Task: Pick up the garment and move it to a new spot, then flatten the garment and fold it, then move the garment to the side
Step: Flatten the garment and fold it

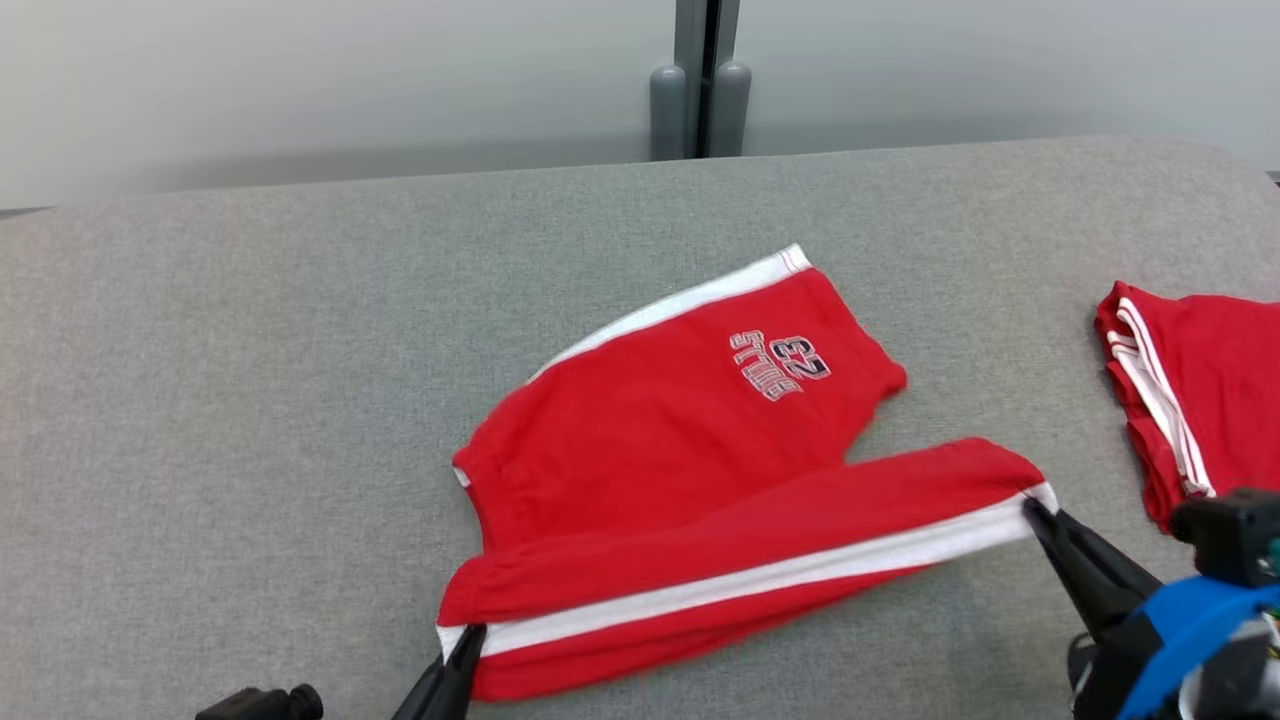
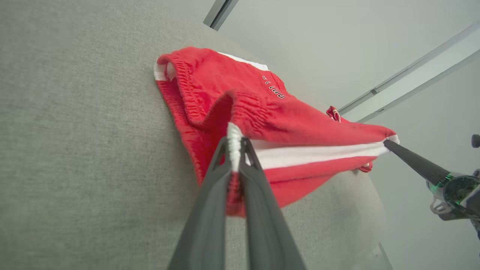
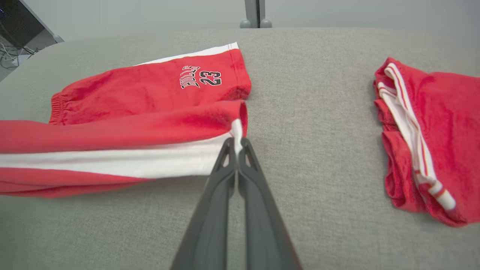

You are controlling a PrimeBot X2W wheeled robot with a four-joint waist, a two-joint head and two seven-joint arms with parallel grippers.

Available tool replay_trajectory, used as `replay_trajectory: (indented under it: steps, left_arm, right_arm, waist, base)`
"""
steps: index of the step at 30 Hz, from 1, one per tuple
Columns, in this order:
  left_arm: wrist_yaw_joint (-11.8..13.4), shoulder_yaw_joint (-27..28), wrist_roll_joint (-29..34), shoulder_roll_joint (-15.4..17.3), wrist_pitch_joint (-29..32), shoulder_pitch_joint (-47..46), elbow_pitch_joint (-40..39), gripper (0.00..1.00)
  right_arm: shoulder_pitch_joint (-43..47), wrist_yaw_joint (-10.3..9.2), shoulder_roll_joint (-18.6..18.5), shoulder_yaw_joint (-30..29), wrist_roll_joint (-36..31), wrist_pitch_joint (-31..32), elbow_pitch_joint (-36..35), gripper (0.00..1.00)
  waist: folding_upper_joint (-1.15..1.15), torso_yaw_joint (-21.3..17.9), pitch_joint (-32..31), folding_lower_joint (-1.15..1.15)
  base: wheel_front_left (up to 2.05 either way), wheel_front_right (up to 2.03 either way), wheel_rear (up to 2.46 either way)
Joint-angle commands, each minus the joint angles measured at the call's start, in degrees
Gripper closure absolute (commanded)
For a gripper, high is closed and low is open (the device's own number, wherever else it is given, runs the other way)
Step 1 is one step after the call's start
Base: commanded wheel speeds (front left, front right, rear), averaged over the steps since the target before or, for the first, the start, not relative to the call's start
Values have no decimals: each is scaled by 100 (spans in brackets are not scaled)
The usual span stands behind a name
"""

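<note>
Red shorts (image 1: 680,440) with white side stripes and a "23" print lie on the grey padded table (image 1: 250,350); they also appear as the shorts (image 2: 240,97) and the shorts (image 3: 150,93) in the wrist views. The near leg is raised and stretched between both grippers. My left gripper (image 1: 468,637) is shut on the waistband's white stripe end, seen close at the left gripper (image 2: 235,144). My right gripper (image 1: 1032,508) is shut on the leg hem's white stripe, seen close at the right gripper (image 3: 236,142) and from afar at the right gripper (image 2: 386,141).
A second red garment (image 1: 1190,390) with white trim lies folded at the table's right edge, shown too as the second garment (image 3: 423,135). Pale wall panels with a grey post (image 1: 700,80) stand behind the table. Bare grey surface stretches to the left.
</note>
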Motion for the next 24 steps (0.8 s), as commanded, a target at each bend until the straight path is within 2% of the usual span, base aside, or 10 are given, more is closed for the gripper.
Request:
replay_trajectory:
  steps: [1,5,9,20,24]
  left_arm:
    - [45,51,-4,50,20,1,-95,100]
    - [156,56,1,69,52,80,-456,100]
    - [148,85,106,-107,-26,-319,-326,100]
    - [141,213,269,-818,-208,-1831,1132,100]
    - [31,191,251,-1043,-223,-2285,1653,100]
  right_arm:
    - [101,1,62,-92,-70,82,-178,100]
    - [346,2,347,-305,-440,539,-937,100]
    - [-101,3,299,-106,-502,461,-898,100]
    - [-2363,3,-99,820,-322,-744,1042,100]
    - [-3022,3,-162,968,-326,-1160,1774,100]
  waist:
    - [0,10,18,2]
    - [0,58,103,2]
    - [0,106,214,2]
    - [0,298,707,2]
    - [0,417,901,2]
  base:
    - [0,0,0]
    - [0,0,0]
    - [0,0,0]
    - [0,0,0]
    - [0,0,0]
